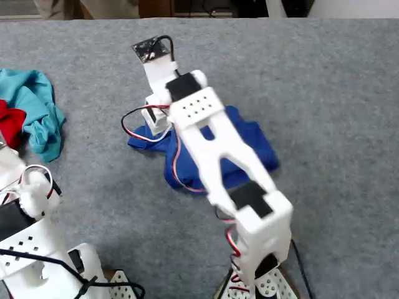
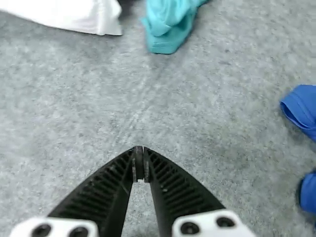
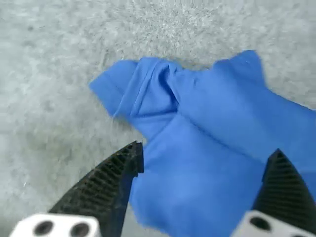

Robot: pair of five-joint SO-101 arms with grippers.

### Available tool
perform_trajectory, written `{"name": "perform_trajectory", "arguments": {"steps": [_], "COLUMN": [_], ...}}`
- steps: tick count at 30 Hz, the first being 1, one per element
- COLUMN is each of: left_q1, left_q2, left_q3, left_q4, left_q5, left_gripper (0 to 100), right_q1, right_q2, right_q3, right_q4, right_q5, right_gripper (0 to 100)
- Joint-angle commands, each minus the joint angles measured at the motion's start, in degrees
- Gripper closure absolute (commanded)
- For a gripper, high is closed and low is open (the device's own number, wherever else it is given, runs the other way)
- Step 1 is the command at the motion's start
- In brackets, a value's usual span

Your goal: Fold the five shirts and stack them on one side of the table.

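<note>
A crumpled blue shirt (image 1: 249,149) lies on the grey table near its middle. My right arm stretches out over it, and the right gripper (image 3: 206,153) hangs open just above the cloth (image 3: 222,128), one finger past the shirt's edge, nothing held. A bunched sleeve or collar (image 3: 148,89) lies ahead of the fingers. My left gripper (image 2: 138,163) is shut and empty, low over bare table, with an edge of the blue shirt (image 2: 301,108) off to one side. The left arm's base (image 1: 31,249) sits at the near left corner.
A teal shirt (image 1: 37,112) and a red one (image 1: 9,121) lie heaped at the table's left edge. The left wrist view has the teal shirt (image 2: 170,24) beside a white shirt (image 2: 69,15). Bare grey felt (image 1: 324,81) spreads to the right and back.
</note>
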Motion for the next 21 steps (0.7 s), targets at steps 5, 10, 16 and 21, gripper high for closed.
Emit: {"name": "perform_trajectory", "arguments": {"steps": [5, 10, 16, 21], "left_q1": [-1.76, -1.76, -1.67, -1.32], "left_q2": [-0.22, -0.31, -0.31, -0.31], "left_q3": [-0.09, -0.18, -0.18, -0.09], "left_q4": [-0.44, -0.44, -0.44, -0.70], "left_q5": [0.35, 0.35, 0.35, 0.35], "left_gripper": [98, 98, 98, 98], "right_q1": [1.63, 4.00, 6.29, 7.52], "right_q2": [16.66, 23.87, 29.14, 29.85], "right_q3": [-16.48, -26.42, -37.23, -48.31], "right_q4": [-1.76, 1.67, 9.49, 16.44], "right_q5": [-1.93, -1.93, -1.93, -1.93], "right_gripper": [62.1, 75.2, 97.9, 98.4]}}
